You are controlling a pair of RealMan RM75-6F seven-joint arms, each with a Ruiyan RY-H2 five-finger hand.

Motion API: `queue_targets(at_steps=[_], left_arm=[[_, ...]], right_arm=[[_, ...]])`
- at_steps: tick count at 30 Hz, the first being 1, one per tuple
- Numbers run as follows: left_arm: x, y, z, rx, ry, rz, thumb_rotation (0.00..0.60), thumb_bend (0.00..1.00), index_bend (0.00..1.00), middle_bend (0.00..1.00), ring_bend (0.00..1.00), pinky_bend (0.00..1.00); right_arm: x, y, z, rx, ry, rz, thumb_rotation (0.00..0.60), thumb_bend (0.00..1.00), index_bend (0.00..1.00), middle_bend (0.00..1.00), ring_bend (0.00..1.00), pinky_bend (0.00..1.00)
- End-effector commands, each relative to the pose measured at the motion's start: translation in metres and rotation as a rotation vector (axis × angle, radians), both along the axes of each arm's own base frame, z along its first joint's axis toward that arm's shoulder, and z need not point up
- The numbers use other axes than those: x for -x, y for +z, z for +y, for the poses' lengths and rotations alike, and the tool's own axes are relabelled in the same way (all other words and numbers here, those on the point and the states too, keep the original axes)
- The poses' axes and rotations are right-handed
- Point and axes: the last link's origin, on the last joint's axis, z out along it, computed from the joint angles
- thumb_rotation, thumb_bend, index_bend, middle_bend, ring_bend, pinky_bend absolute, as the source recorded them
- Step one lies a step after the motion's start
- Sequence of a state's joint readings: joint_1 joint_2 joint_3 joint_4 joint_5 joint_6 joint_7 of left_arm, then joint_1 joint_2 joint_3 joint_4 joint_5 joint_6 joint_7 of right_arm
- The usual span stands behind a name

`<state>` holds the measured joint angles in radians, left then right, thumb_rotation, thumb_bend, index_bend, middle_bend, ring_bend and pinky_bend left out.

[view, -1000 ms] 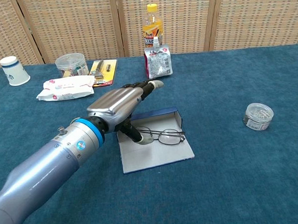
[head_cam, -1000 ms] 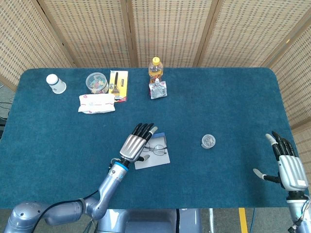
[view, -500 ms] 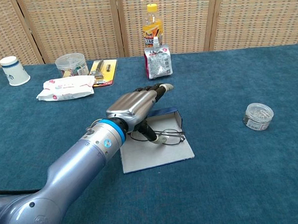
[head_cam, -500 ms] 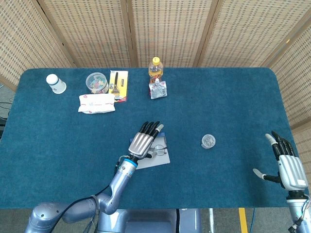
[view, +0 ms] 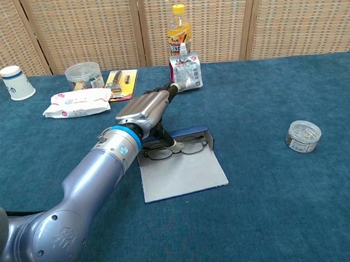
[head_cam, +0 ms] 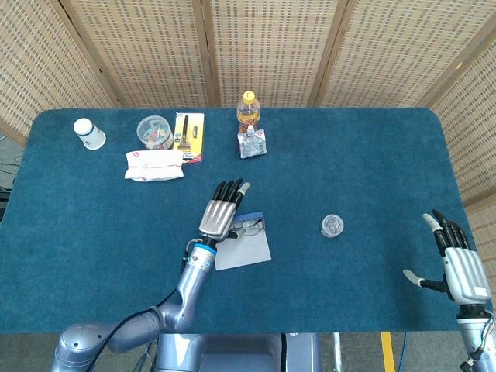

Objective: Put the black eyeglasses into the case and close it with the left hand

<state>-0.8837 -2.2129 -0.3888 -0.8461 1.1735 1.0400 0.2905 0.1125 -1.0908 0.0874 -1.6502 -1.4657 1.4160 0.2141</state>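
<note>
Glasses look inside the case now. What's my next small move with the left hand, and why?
Probably nudge the glasses a bit further toward the case's blue wall. They lie on the grey flap right beside it, under the left hand, already inside the open case.

Your left hand (view: 143,111): brushed silver metal, glossy black fingers (head_cam: 225,188). Under it, thin-rimmed glasses (view: 179,147) on a smooth matt case (view: 183,174); matt, napped blue cloth table (view: 273,208).

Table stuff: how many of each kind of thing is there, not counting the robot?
Eyeglasses: 1
Glasses case: 1
Bottle: 1
Pouch: 1
Paper cup: 1
Round clear tubs: 2
Wipes pack: 1
Yellow card pack: 1
Total: 9
</note>
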Motion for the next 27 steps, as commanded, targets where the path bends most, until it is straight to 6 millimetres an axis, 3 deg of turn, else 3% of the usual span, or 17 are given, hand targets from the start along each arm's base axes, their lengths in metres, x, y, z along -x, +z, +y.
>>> queue_targets(at_steps=[1, 7, 14, 16, 21, 24, 27], left_arm=[[0.002, 0.001, 0.003, -0.006, 0.012, 0.004, 0.6, 0.09, 0.0, 0.0, 0.0, 0.0], [0.009, 0.006, 0.009, -0.007, 0.047, -0.017, 0.6, 0.1, 0.0, 0.0, 0.0, 0.0], [0.012, 0.024, -0.006, 0.063, -0.054, -0.05, 0.6, 0.12, 0.0, 0.0, 0.0, 0.0], [0.012, 0.028, -0.011, 0.119, -0.089, -0.045, 0.6, 0.22, 0.0, 0.0, 0.0, 0.0], [0.009, 0.048, -0.02, 0.242, -0.231, 0.008, 0.6, 0.76, 0.0, 0.0, 0.0, 0.0], [0.003, 0.05, -0.015, 0.242, -0.289, 0.061, 0.6, 0.91, 0.04, 0.0, 0.0, 0.0], [-0.006, 0.046, -0.006, 0.234, -0.326, 0.133, 0.6, 0.98, 0.07, 0.0, 0.0, 0.0]], right_arm=[[0.0, 0.0, 0.0, 0.0, 0.0, 0.0, 0.6, 0.0, 0.0, 0.0, 0.0, 0.0], [0.0, 0.0, 0.0, 0.0, 0.0, -0.001, 0.6, 0.0, 0.0, 0.0, 0.0, 0.0], [0.0, 0.0, 0.0, -0.001, 0.001, -0.003, 0.6, 0.0, 0.0, 0.0, 0.0, 0.0], [0.0, 0.0, 0.0, -0.001, 0.002, -0.003, 0.6, 0.0, 0.0, 0.0, 0.0, 0.0], [-0.002, 0.0, 0.0, -0.001, 0.005, 0.0, 0.6, 0.0, 0.0, 0.0, 0.0, 0.0], [-0.002, -0.001, 0.0, -0.002, 0.005, 0.0, 0.6, 0.0, 0.0, 0.0, 0.0, 0.0], [-0.002, -0.001, 0.0, -0.002, 0.002, -0.003, 0.6, 0.0, 0.0, 0.0, 0.0, 0.0]])
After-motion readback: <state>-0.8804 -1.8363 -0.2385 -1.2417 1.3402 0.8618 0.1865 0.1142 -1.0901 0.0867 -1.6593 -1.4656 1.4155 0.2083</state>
